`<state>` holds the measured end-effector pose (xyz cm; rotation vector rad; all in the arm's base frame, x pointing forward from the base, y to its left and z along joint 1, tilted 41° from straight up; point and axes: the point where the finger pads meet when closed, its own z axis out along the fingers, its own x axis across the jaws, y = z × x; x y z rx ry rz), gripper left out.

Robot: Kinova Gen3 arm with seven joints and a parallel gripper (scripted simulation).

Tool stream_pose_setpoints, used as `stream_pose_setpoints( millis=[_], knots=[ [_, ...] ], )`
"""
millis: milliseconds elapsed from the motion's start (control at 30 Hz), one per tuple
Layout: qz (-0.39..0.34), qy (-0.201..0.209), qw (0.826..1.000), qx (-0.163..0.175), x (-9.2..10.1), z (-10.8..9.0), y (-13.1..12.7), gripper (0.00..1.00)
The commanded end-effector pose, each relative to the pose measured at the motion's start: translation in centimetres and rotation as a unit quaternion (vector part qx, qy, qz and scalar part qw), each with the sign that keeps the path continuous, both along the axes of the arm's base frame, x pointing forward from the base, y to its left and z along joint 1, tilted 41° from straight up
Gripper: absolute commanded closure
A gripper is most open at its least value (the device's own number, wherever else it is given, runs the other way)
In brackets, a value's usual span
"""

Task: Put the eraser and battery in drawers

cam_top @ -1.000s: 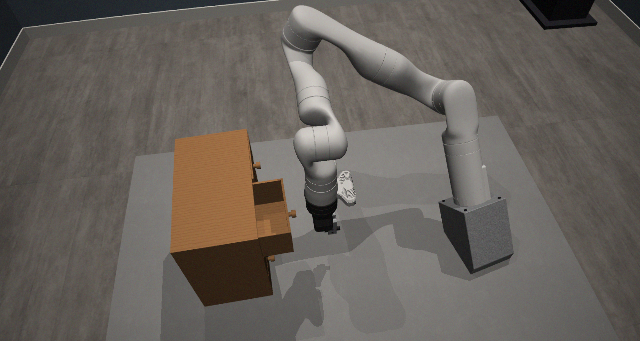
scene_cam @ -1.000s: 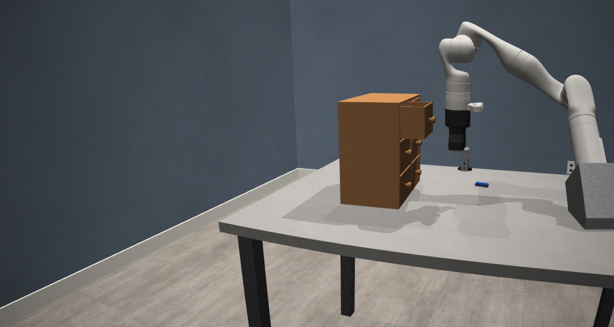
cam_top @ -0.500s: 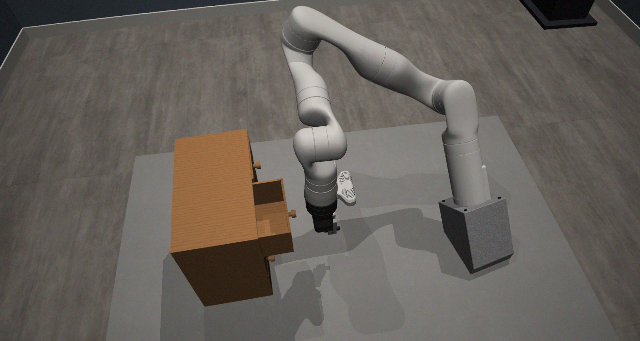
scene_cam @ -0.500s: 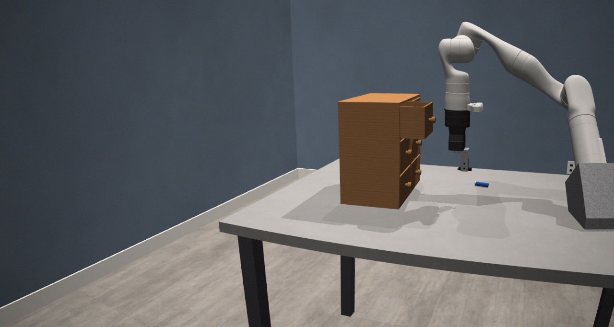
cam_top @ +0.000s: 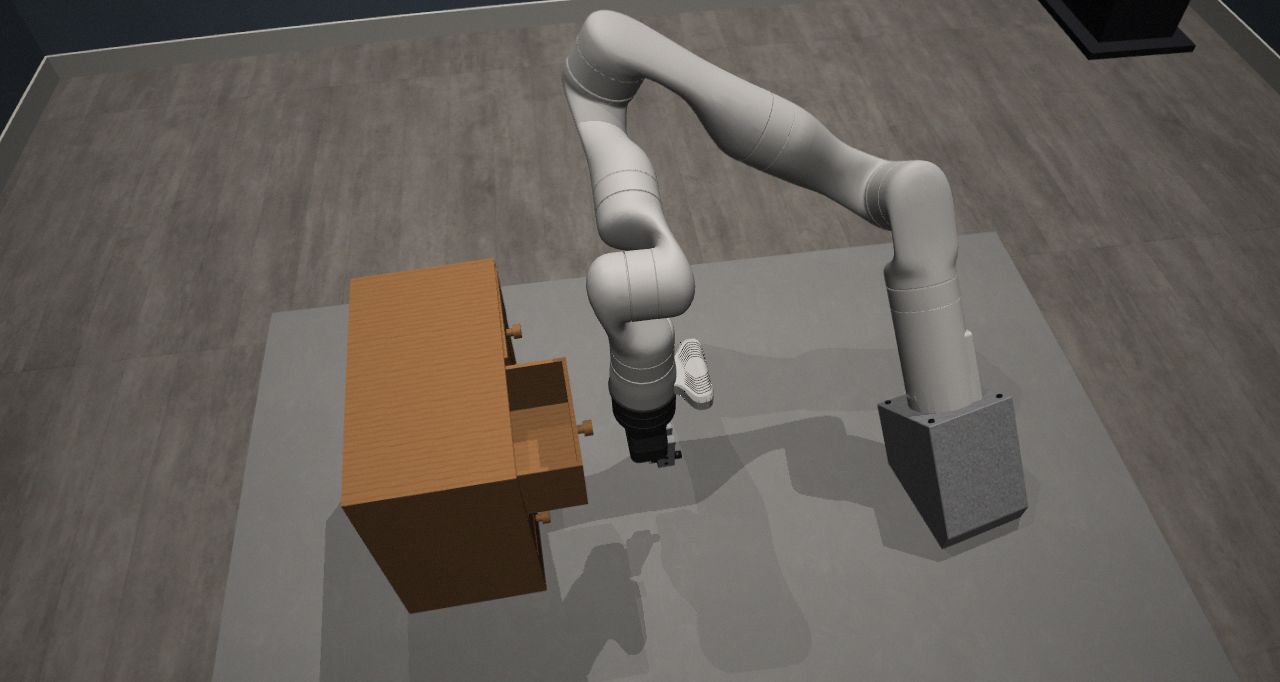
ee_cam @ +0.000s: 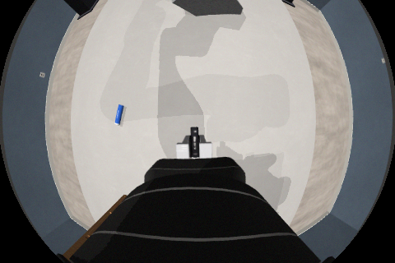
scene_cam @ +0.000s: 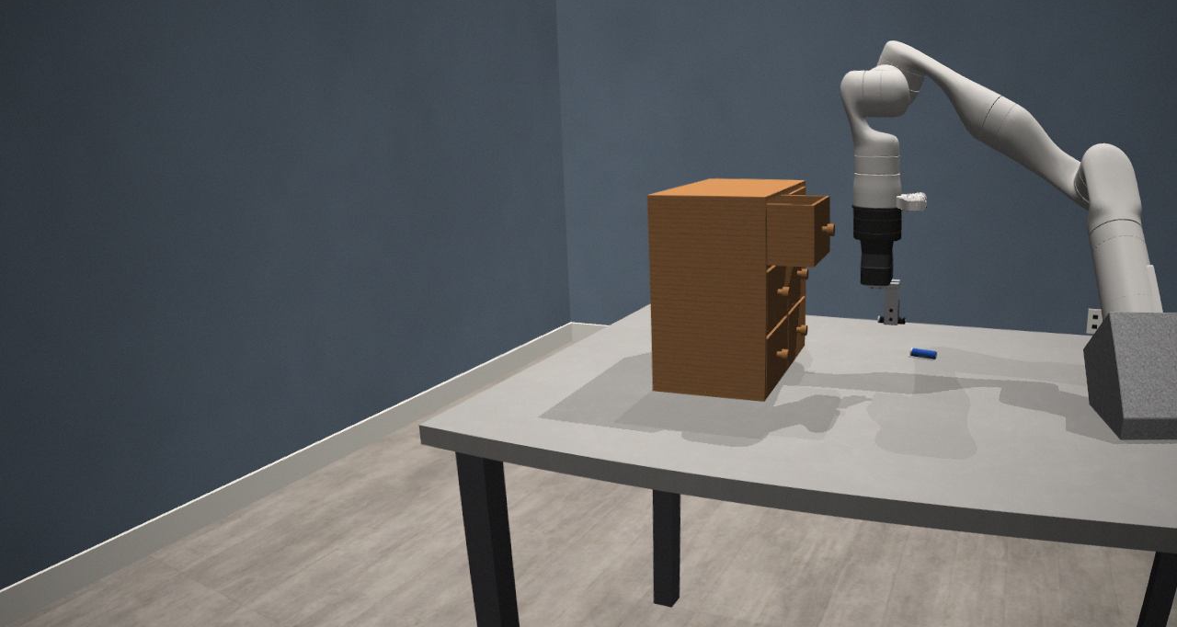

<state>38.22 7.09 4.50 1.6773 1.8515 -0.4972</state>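
Observation:
The brown wooden chest [cam_top: 420, 391] [scene_cam: 707, 294] stands on the grey table. One top-row drawer [cam_top: 537, 409] [scene_cam: 794, 233] is pulled partly out and looks empty; the other top-row drawer is pushed in. My gripper [cam_top: 666, 459] [scene_cam: 890, 314] [ee_cam: 194, 142] points straight down in front of the chest, below the open drawer's level and just above the table. It is shut on a small black eraser [ee_cam: 182, 150]. The blue AAA battery [scene_cam: 922, 352] [ee_cam: 119, 114] lies on the table a short way from the gripper; the arm hides it in the top view.
The arm's grey base block [cam_top: 957, 463] [scene_cam: 1136, 376] stands on the table's far side from the chest. The lower drawers [scene_cam: 782, 327] are pushed in. The table's edge [scene_cam: 740, 484] runs in front of the chest.

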Motion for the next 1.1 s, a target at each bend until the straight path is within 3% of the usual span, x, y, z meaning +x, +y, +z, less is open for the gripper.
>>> stream_pose_setpoints(
  millis=[0, 333, 1067],
  knots=[
    [0.002, -0.002, 1.0, 0.001, 0.0, 0.4, 0.5, 0.76],
    [0.002, -0.002, 1.0, 0.001, -0.4, 2.2, 1.9, 0.76],
    [0.002, -0.002, 1.0, 0.001, -2.1, 9.7, 8.1, 0.76]
  ],
)
